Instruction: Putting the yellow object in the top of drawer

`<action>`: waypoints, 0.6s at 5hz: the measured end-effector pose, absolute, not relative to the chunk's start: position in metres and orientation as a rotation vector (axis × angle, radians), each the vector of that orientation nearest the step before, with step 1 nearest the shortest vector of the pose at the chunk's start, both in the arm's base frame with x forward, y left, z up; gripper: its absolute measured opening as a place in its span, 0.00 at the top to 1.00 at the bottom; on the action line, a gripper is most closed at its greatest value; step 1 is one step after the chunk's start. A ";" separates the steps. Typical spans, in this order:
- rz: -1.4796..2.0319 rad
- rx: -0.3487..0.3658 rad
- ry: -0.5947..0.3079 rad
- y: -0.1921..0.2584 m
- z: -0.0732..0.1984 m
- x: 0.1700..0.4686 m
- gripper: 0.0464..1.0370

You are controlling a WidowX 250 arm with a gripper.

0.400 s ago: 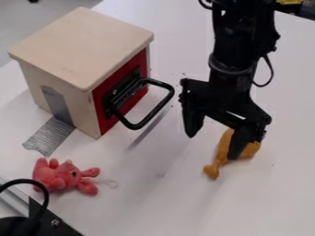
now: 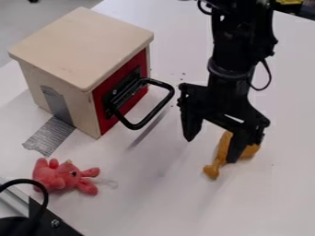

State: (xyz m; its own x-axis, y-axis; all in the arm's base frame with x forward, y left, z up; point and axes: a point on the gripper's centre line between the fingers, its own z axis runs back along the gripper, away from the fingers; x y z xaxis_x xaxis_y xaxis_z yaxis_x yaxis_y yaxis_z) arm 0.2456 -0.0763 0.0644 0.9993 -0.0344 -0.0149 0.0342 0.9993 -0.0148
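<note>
I'm seeing the gripper (image 2: 210, 150) hanging by the yellow object (image 2: 250, 151), its 2 fingers standing wide apart and grasping nothing, presumably to leave room for straddling it. The object is lying on the table (image 2: 178, 207), partly behind 1 finger. Silver tape (image 2: 50, 135) is joining box (image 2: 83, 44) to table, probably bracing it against tugs on the black handle (image 2: 136, 127).

Soft, fairly bright light is falling from above, leaving the top of the wooden box (image 2: 80, 46) paler than its sides. The black handle (image 2: 159, 84) is casting a soft shadow on the white table (image 2: 184, 203); silver tape (image 2: 50, 136) is shining dully.
</note>
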 end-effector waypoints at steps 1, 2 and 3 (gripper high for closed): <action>-0.016 -0.096 -0.015 -0.072 0.072 0.259 0.04; -0.011 -0.100 -0.019 -0.070 0.080 0.281 0.04; -0.005 -0.099 -0.037 -0.068 0.087 0.311 0.04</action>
State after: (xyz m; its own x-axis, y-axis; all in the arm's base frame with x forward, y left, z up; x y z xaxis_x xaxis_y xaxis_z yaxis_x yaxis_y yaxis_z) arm 0.3108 -0.0682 0.0865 0.9993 -0.0032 0.0369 0.0068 0.9951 -0.0991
